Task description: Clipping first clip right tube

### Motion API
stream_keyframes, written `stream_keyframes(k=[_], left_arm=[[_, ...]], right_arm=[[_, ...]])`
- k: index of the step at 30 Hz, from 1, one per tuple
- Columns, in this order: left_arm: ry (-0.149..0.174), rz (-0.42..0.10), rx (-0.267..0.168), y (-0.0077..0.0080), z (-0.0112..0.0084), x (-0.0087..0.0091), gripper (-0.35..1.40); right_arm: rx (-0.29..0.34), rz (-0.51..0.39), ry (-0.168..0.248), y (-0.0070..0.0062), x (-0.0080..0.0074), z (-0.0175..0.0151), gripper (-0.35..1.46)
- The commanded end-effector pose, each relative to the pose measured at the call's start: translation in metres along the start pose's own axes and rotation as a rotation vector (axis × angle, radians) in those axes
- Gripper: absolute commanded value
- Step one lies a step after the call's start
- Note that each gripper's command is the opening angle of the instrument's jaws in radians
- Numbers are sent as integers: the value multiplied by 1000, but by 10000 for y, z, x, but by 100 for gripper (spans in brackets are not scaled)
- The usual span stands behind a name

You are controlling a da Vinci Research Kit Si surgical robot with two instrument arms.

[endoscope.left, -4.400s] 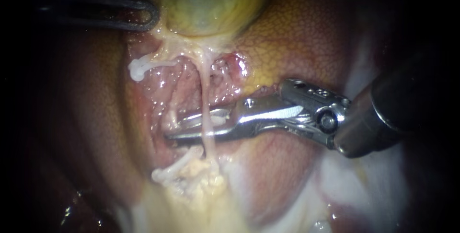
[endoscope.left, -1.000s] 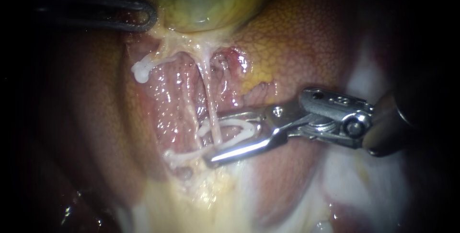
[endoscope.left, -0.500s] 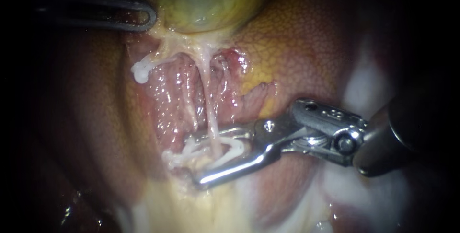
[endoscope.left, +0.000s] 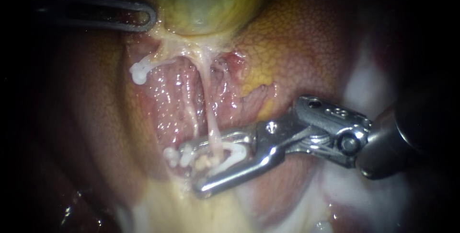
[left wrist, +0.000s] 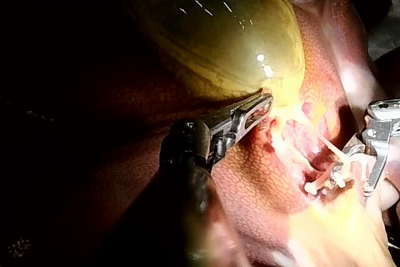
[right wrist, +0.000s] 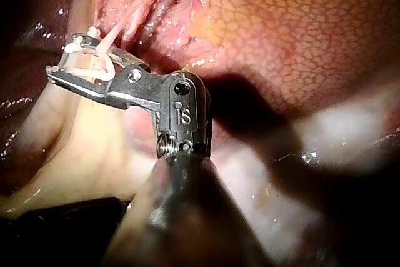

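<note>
Endoscope view: my right instrument [endoscope.left: 194,167] has its jaws spread wide, both pressing on a white clip [endoscope.left: 238,152] held between them. The right tube [endoscope.left: 209,118] runs from the gallbladder [endoscope.left: 206,3] and passes between those jaws, inside the open clip. My left instrument [endoscope.left: 149,19] lies beside the gallbladder.

right instrument [endoscope.left: 190,166] | slid down tube [endoscope.left: 209,113] | clip [endoscope.left: 237,152] now straddles its base
</note>
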Motion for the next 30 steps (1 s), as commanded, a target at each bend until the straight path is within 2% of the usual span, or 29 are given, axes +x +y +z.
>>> stream_keyframes(k=[1, 8, 11, 15, 30], left_arm=[[0, 0, 0, 0, 0, 0, -35], [0, 0, 0, 0, 0, 0, -35], [0, 0, 0, 0, 0, 0, -35], [0, 0, 0, 0, 0, 0, -35], [0, 0, 0, 0, 0, 0, -35]], right_arm=[[-3, 0, 1, 1, 0, 0, 14], [-6, 0, 2, 8, 1, 0, -9], [-6, 5, 2, 12, 0, -2, -35], [-25, 27, 10, 19, 0, -5, -35], [-26, 36, 8, 23, -5, -8, -35]])
